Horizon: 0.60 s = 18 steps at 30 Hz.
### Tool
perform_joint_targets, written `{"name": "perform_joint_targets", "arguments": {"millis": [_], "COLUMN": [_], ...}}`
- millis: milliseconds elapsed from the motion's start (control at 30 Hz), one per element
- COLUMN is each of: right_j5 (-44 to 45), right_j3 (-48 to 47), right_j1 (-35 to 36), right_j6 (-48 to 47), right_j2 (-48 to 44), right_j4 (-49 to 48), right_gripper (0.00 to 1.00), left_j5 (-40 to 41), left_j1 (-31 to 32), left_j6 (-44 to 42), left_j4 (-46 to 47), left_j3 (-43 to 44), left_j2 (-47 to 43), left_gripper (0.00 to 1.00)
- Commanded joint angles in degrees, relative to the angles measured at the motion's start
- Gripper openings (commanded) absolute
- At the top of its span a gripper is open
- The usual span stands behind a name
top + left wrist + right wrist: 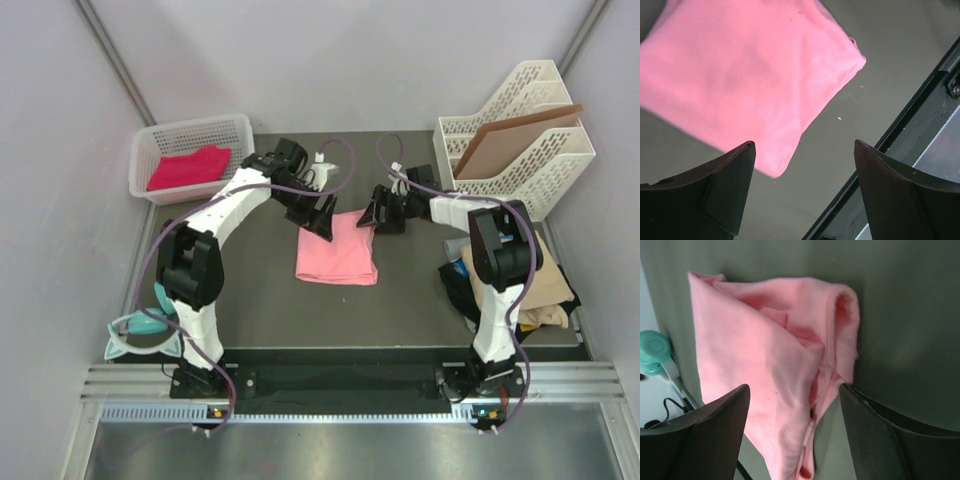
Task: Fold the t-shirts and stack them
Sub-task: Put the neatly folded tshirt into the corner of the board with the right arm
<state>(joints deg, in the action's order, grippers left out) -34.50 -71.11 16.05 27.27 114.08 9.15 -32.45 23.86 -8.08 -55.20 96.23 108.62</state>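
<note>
Nearest you, on the right, the heap of tan and black t-shirts (540,290) lies at the table's edge. At mid-table the salmon t-shirt (337,255) lies folded. Your left gripper (804,146) and right gripper (794,388) hover at its far edge, both spread wide and empty. Farthest, on the left, the magenta t-shirt (188,167) sits in the white basket (195,122).

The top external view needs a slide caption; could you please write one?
Left gripper and right gripper, open, at the far edge of the folded salmon-pink t-shirt.
</note>
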Motion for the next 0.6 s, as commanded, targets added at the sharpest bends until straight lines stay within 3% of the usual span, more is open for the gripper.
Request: {"name": "perform_joint_targets", "arguments": {"millis": [0,267,400,567], "right_j5": [-3.28,-2.15,1.36,-0.22], "right_j3": [-0.7,2.46,7.12,7.13], "right_j1": [-0.41,-0.41,-0.41,1.69], "right_j6": [-1.17,-2.21,-2.48,-0.11], "right_j2": [5.71,7.12,3.43,5.09], "right_j4": [-3.17,-3.79,-6.14,-8.0], "right_gripper": [0.73,0.69,0.67,0.64], "left_j5": [-2.62,0.98,1.24,1.33], "left_j1": [0.75,1.37,1.46,1.63], "left_j6": [0.69,-0.01,0.6,1.13], "left_j4": [2.99,8.35,9.05,9.58], "left_j3": [0.28,-6.57,-6.49,-6.14], "left_j2": [4.48,8.01,9.5,10.91], "left_gripper": [0.84,0.82,0.81,0.81]}}
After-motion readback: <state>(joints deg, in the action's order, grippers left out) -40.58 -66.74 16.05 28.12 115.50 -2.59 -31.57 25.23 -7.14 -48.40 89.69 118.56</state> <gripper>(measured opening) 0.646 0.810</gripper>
